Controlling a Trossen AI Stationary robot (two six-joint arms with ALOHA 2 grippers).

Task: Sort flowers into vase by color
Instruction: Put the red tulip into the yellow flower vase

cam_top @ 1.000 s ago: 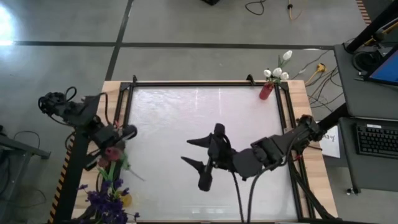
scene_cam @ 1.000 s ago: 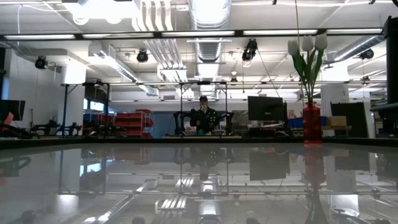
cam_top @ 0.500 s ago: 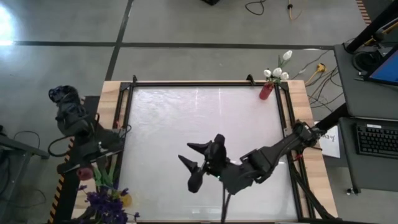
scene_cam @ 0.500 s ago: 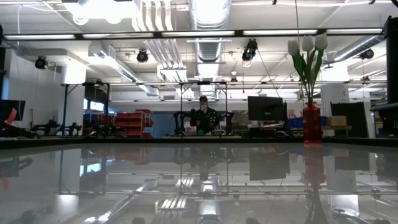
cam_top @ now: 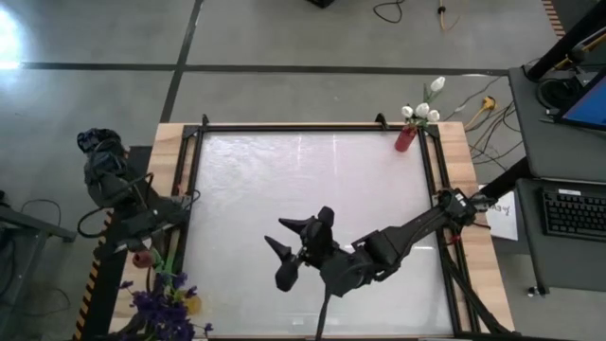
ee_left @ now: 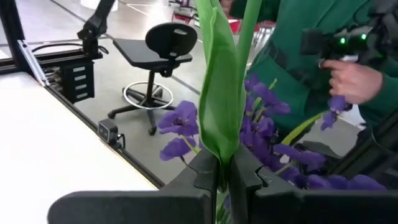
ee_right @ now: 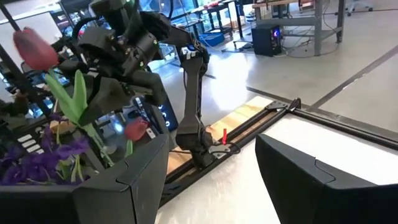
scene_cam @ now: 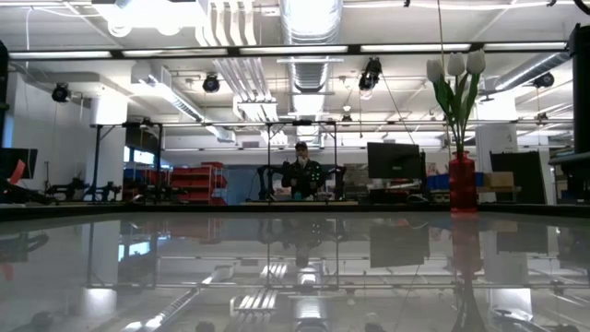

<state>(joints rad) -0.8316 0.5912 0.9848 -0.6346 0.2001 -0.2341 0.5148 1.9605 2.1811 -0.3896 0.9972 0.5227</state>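
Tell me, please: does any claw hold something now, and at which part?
The left claw is shut on a flower's green stem, low, beside its leaf. The right claw is open, holding nothing.

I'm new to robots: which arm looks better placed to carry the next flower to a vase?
Probably the left. Its gripper is shut on a green stem beside the purple flowers, while the right gripper hangs open and empty mid-table.

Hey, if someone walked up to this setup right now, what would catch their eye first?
Probably the left gripper off the table's left edge, its fingers shut on a green flower stem with a long leaf, with purple blossom sprays bunched just beyond. Next, the right gripper spread open over the glossy white table. Last, the small red vase of white tulips at the far right corner.
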